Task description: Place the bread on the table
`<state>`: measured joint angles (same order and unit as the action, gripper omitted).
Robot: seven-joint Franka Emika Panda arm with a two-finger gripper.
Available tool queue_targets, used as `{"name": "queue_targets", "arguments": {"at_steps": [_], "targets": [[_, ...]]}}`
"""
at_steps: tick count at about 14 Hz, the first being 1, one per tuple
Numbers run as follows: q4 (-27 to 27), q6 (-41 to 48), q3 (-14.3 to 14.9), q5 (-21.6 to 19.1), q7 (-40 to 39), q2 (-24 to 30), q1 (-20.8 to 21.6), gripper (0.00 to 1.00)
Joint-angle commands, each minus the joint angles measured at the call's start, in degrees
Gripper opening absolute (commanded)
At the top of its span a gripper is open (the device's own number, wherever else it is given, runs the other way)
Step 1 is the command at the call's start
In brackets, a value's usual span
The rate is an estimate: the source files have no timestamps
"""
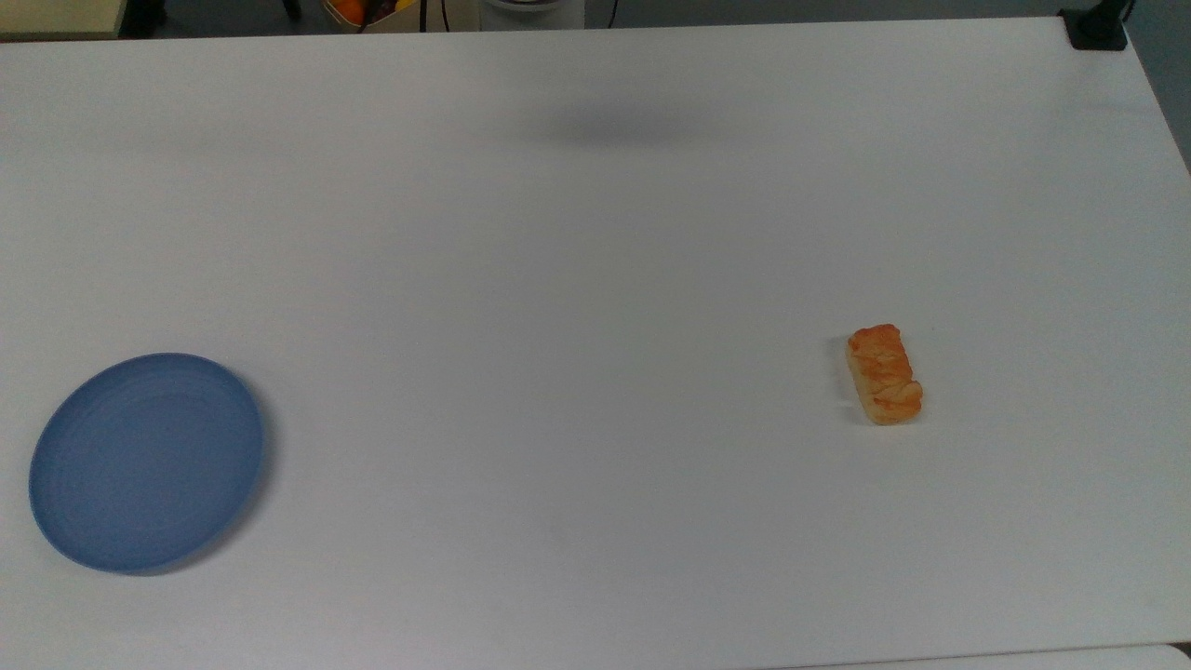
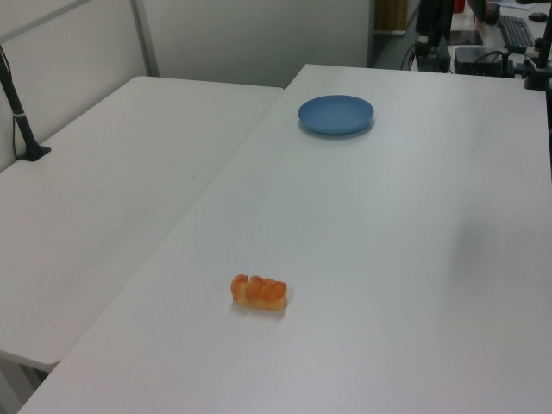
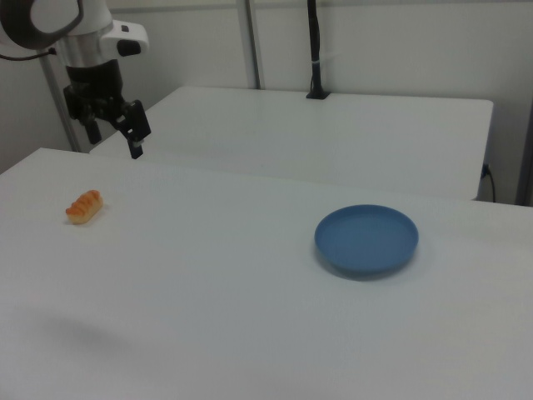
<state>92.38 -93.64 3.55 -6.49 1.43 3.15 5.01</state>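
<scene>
The bread [image 1: 884, 374], a small golden-orange braided roll, lies flat on the white table [image 1: 558, 307] toward the top view's right. It also lies near the left view's lower middle [image 2: 259, 292] and at the right view's left [image 3: 84, 206]. My gripper [image 3: 114, 133] hangs high over the table in the right view, above and a little right of the bread and well apart from it. It is open with nothing between its fingers [image 3: 136, 137]. The round blue plate [image 1: 146, 461] sits bare at the top view's lower left.
A faint shadow [image 1: 614, 126] falls on the table near the top view's upper edge. A second white table [image 2: 112, 190] adjoins in the left view. A black pole clamp [image 1: 1096, 28] stands at the top view's upper right corner.
</scene>
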Motion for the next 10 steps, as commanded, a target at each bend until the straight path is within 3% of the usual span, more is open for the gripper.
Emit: {"name": "queue_targets", "arguments": {"at_steps": [1, 10], "targets": [[1.4, -4.3, 1.5, 1.6, -1.3, -0.9, 1.8, 1.00], [1.7, -4.4, 2.5, 1.7, -1.4, -1.4, 2.1, 1.00]]}}
